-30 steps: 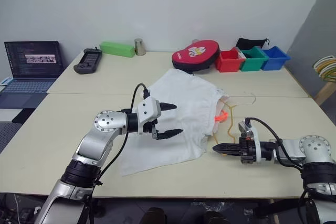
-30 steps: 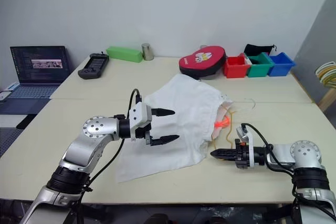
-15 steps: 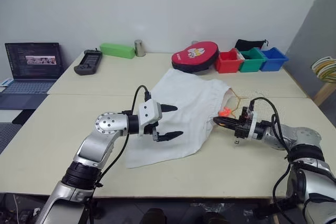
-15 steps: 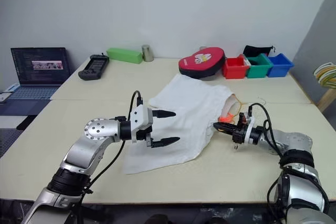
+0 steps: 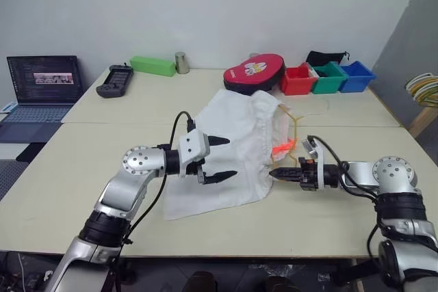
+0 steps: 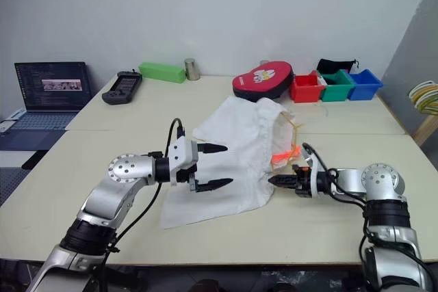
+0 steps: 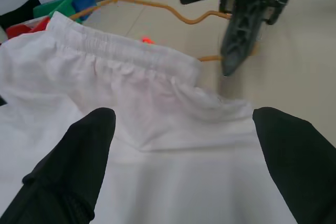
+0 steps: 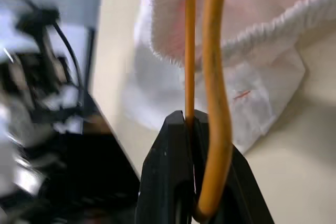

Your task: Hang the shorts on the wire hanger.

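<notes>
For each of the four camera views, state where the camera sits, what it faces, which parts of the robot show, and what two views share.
Left eye view: on the head, looking down over the table; both arms, white shorts.
Right eye view: beside it, same scene.
Left wrist view: on the left arm, over the shorts; its own open fingers, plus the right end effector.
Right wrist view: on the right arm; its shut end effector pinching the wire hanger.
Shared: both wrist views show hanger and waistband.

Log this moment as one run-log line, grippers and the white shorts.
left gripper: open above thin white fabric shorts | right gripper: shut on yellow wire hanger | hanger inside waistband | not hung
</notes>
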